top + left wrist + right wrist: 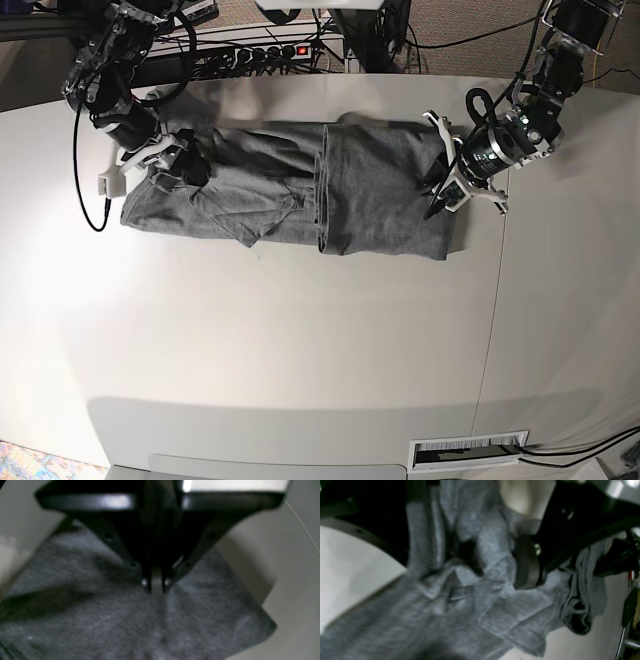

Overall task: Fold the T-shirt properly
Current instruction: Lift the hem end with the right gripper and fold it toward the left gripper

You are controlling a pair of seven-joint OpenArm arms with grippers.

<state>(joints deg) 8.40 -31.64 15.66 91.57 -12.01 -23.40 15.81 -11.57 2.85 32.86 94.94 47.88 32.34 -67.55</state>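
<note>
T-shirt [300,190]: heather-grey knit, lying across the far half of the white table [300,340], long axis running side to side.

Base view only: whole outline. Neat doubled slab with a straight vertical fold edge on that view's right; flatter, creased spread with a diagonal flap on its left. Black cables and a power strip [255,50] at the far table edge. Vent grille [470,452] at the near edge.

Left wrist view only: cloth [100,620] close up, blurred, soft flecked weave, one rounded corner resting on bare tabletop. Left gripper [157,586], black, tapering, tips drawn nearly together with a sliver of light between, raised well above the tabletop. Pinched fold between tips: cannot tell. In the base view, same gripper [437,208] at the right-hand end of the shirt.

Right wrist view only: bunched, wrinkled cloth [495,605] with stitched hem and rolled edge, draped against black gripper parts. Right gripper [185,165] spread wide, at the left-hand end, cloth lying between and over its fingers; firm hold not evident.
</note>
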